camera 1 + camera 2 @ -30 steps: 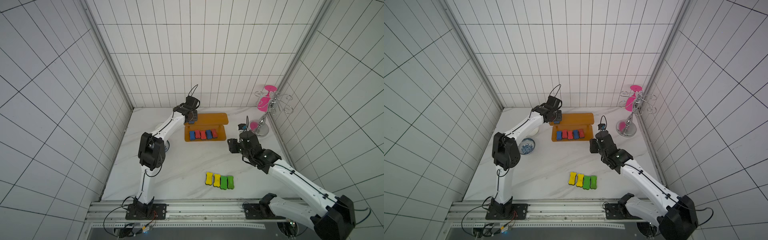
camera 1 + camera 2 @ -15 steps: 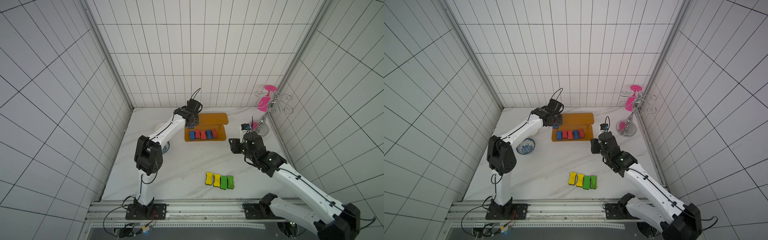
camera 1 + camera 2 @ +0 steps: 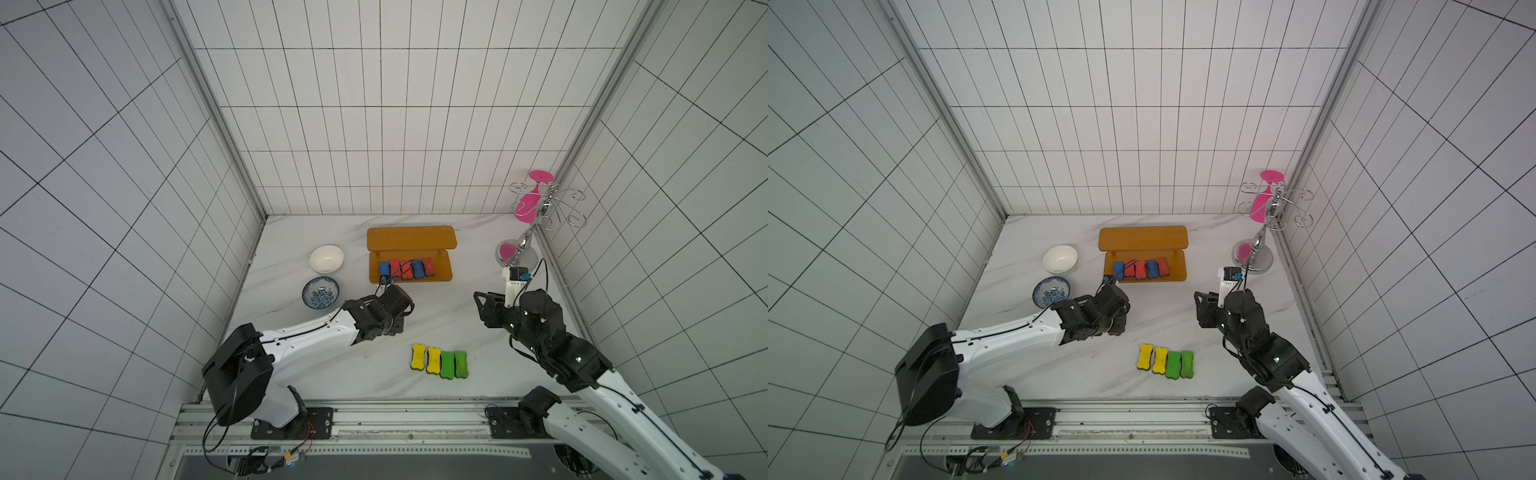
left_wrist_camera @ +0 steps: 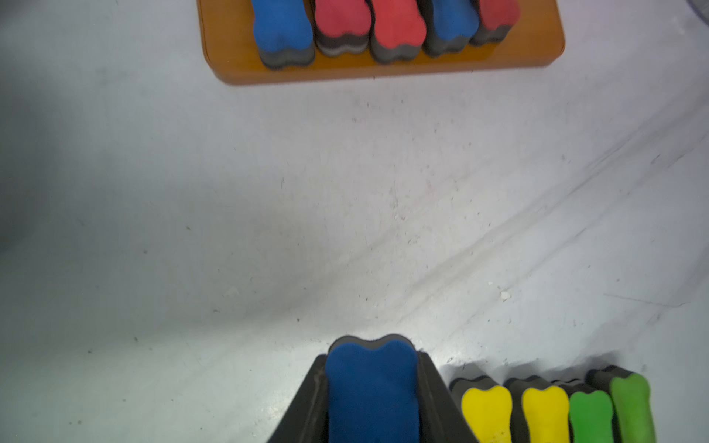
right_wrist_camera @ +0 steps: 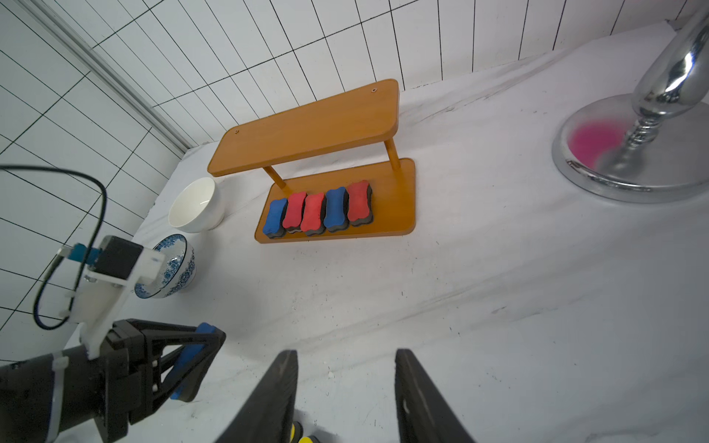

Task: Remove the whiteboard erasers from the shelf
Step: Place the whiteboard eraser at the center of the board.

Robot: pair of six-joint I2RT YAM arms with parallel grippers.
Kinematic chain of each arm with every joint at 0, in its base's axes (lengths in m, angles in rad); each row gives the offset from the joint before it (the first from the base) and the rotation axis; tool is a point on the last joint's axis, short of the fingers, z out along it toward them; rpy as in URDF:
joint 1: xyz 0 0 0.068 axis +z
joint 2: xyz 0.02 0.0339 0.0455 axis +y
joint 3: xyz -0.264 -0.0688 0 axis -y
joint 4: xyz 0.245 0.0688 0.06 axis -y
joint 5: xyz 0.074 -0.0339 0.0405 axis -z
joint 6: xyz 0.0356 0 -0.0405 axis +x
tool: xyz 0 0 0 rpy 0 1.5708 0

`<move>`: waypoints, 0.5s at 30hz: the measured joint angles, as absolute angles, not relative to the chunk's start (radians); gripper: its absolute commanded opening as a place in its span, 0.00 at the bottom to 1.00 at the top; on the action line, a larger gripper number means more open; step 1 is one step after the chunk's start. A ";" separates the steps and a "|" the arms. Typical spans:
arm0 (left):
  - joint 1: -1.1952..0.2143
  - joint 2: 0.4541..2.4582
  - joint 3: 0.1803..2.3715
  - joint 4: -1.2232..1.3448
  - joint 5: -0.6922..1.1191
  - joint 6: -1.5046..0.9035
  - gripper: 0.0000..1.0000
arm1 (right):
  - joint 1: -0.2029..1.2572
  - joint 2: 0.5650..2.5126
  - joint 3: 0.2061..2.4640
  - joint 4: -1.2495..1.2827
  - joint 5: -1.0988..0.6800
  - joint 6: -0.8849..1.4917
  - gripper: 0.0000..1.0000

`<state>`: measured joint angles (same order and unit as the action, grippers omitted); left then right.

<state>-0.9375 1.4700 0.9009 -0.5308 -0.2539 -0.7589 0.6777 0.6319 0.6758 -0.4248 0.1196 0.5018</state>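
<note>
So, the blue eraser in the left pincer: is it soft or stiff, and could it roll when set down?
Probably soft and light: the blue eraser looks like foam over dark felt, so the left pincer may dent it. Unlikely to roll: its faces look flat, like the yellow and green erasers lying steady nearby.

The shelf (image 3: 411, 237) stands by the worktop's (image 3: 449, 307) back edge, with five erasers (image 3: 406, 269) on its lower board. Bowls (image 3: 326, 258) lie left of it and the rack (image 3: 528, 259) right. Four erasers (image 3: 439, 363) lie near the front edge.
</note>
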 measured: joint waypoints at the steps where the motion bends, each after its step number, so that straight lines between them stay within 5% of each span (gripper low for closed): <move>1: -0.954 1.478 0.877 -0.514 -0.257 -0.774 0.26 | 0.678 0.621 0.666 -0.431 0.116 0.508 0.44; 15: -1.087 1.552 0.782 -0.400 -0.287 -0.877 0.32 | 0.678 0.601 0.612 -0.439 0.098 0.543 0.44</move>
